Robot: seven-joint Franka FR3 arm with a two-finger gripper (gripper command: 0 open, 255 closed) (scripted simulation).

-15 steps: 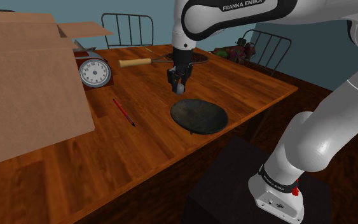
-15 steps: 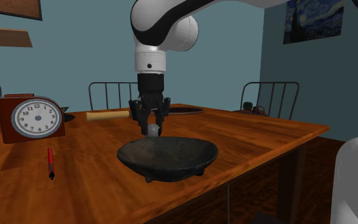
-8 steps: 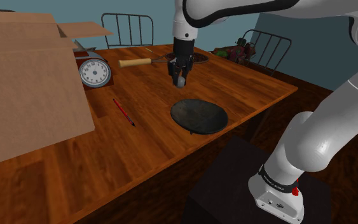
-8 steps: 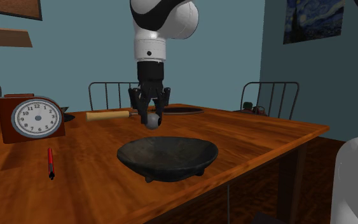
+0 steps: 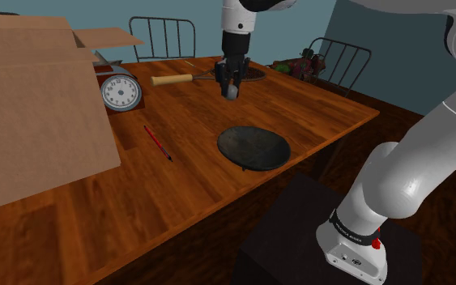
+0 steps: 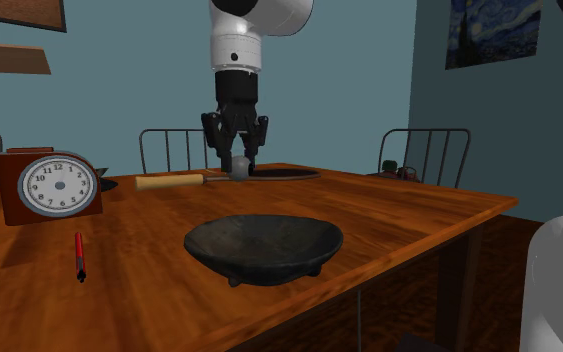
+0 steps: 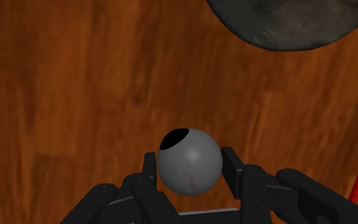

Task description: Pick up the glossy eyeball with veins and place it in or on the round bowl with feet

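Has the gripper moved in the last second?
Yes: the gripper, shut on the eyeball, rose higher, away from the dark bowl, in the second exterior view.

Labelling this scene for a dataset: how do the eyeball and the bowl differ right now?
The eyeball is a small pale grey ball with a black pupil; the bowl is wide, shallow and near black. The eyeball hangs in the air, clasped by the gripper; the bowl stands on its feet on the table. Both are round.
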